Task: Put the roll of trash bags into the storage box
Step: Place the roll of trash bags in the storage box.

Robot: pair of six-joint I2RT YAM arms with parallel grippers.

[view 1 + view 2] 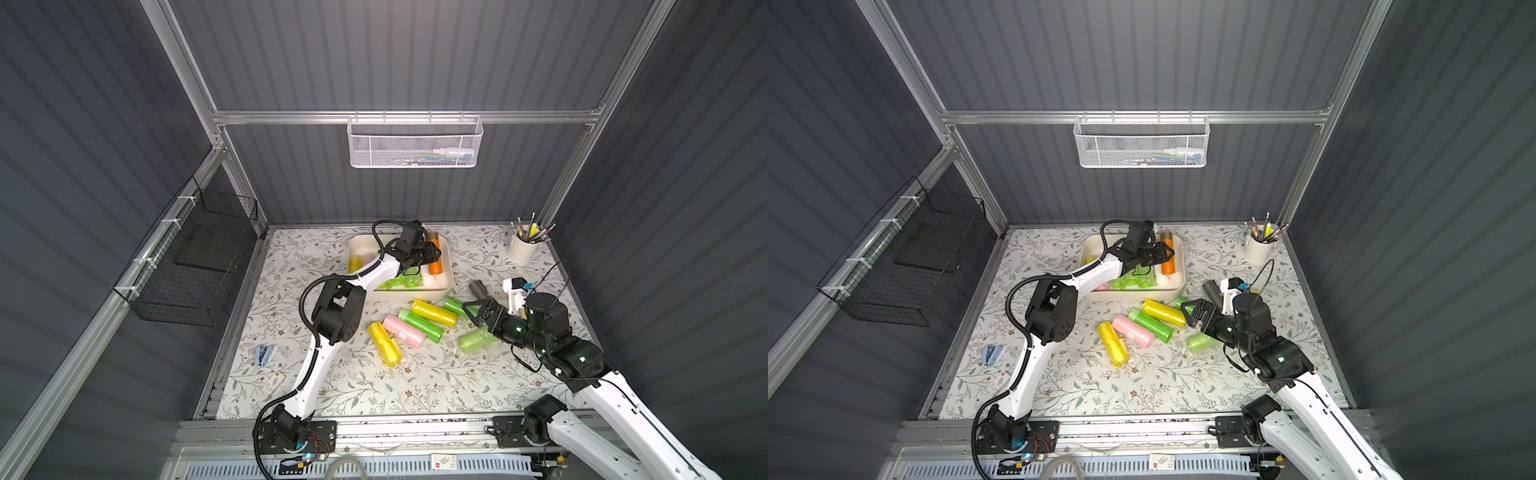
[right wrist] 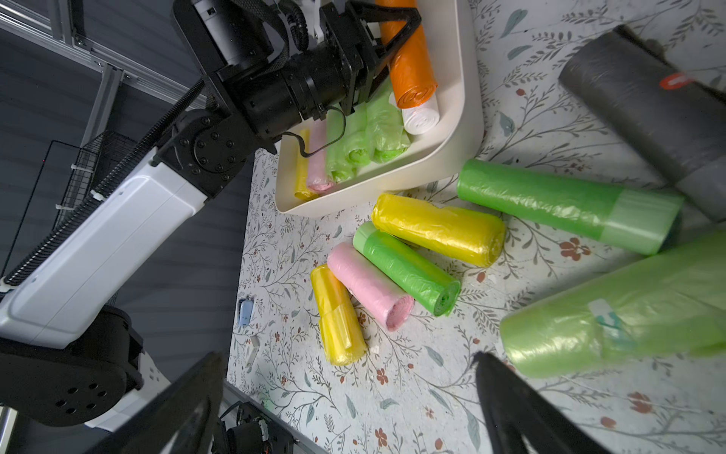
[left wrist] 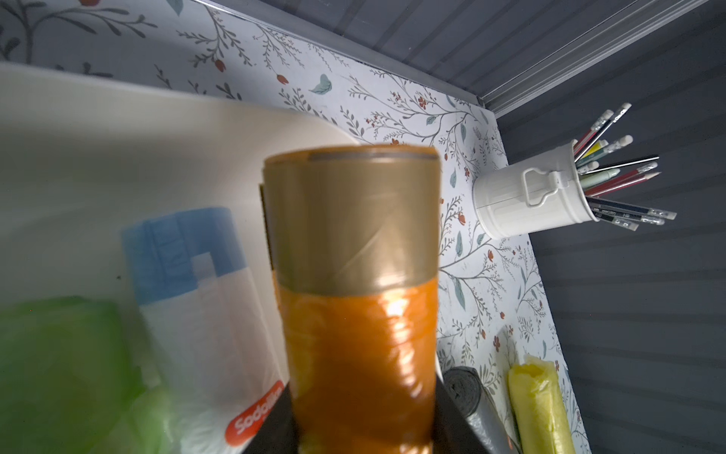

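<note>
Left pincer (image 1: 433,251) clamped on an orange plastic roll of trash bags (image 1: 436,268), inside the shallow cream-white plastic storage box (image 1: 415,296).
The roll lies along the box's side wall (whether it touches the box floor is unclear). Right pincer (image 1: 467,313), jaws apart, hovers outside the box over loose coloured rolls (image 1: 434,312). Floral-print tabletop (image 1: 415,382); dark grey ribbed walls (image 1: 395,62).

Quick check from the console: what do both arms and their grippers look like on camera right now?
The left arm and right arm match: glossy white shell links and black joint housings. A ribbed black cable hose follows the left one. A white camera bracket sits at the right wrist, and small green lights dot its joints. The left gripper and right gripper have black triangular frame fingers.
</note>
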